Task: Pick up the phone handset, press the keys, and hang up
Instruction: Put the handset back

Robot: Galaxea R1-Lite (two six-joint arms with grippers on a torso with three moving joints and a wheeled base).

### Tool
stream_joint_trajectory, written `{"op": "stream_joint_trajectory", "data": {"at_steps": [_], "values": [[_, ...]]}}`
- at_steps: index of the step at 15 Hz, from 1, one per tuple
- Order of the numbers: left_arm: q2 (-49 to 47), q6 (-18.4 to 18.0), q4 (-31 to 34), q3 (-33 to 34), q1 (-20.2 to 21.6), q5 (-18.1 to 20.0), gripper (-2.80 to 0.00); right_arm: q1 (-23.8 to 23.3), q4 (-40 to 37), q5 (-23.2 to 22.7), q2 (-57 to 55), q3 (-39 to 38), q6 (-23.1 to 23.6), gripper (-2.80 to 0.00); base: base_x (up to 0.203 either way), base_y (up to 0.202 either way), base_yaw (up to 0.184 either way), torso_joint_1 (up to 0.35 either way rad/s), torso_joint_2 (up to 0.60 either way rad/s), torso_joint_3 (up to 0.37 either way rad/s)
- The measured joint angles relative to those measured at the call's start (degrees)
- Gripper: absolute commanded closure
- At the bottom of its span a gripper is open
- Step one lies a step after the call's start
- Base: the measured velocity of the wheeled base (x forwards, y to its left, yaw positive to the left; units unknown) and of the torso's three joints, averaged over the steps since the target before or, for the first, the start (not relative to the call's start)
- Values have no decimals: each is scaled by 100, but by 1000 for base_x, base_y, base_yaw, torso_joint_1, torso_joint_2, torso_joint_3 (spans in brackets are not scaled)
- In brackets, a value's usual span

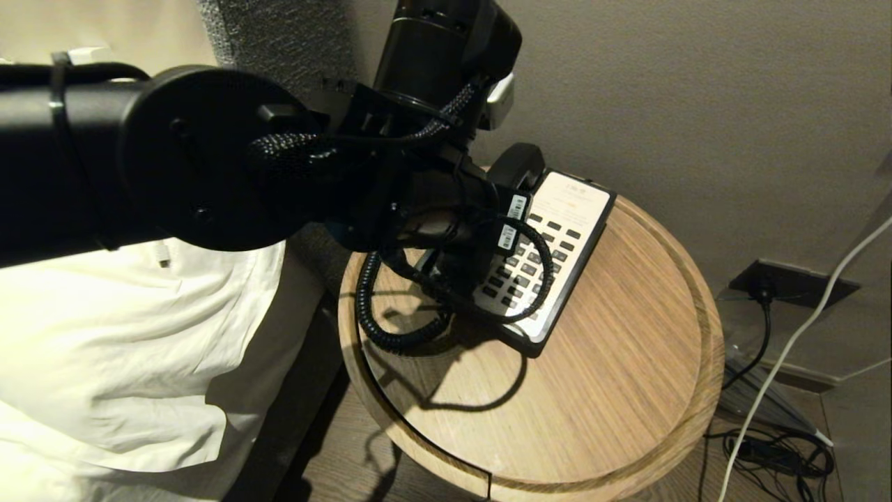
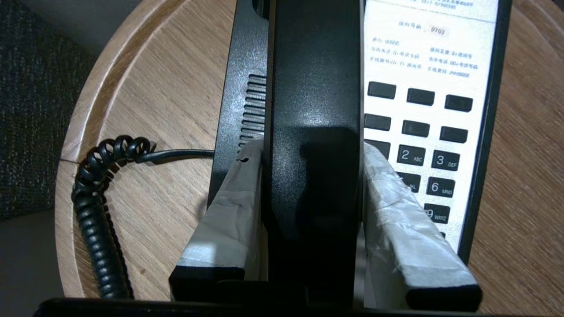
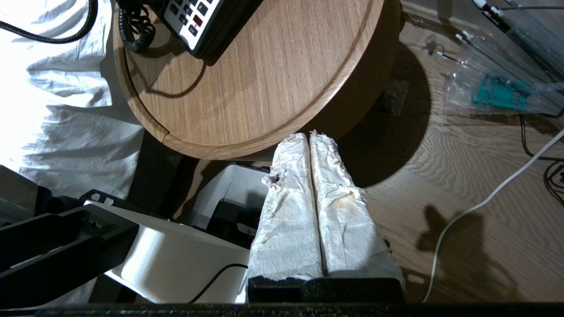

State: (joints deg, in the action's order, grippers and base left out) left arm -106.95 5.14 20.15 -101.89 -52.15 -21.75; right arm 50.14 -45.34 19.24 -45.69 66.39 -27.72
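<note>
— Handset first: where is it?

— The phone handset [image 2: 313, 132] lies along the phone base [image 2: 235, 101], on the side nearer the bed [image 1: 104, 348], beside the keys [image 2: 423, 132] on their cream faceplate. The left gripper [image 2: 313, 149] is clamped on it, one taped finger [image 2: 231, 211] on each long side.

— Is it lifted?

— I cannot tell whether it is clear of the cradle.

— And the cord?

— The coiled cord [image 2: 94, 211] loops over the round wooden worktop [image 1: 613, 362] toward its bed-side edge.

— The other arm?

— The right gripper [image 3: 310, 141] hangs off the worktop's near edge, above the floor [image 3: 462, 185], fingers pressed together, holding nothing.
</note>
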Motion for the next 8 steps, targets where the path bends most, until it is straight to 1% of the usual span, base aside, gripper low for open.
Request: {"op": "stream_joint_trajectory", "data": {"at_steps": [8], "values": [[72, 12, -2, 203, 4, 1, 0, 2, 6, -55, -52, 45, 0, 0, 0, 0, 0, 0, 0, 0]]}}
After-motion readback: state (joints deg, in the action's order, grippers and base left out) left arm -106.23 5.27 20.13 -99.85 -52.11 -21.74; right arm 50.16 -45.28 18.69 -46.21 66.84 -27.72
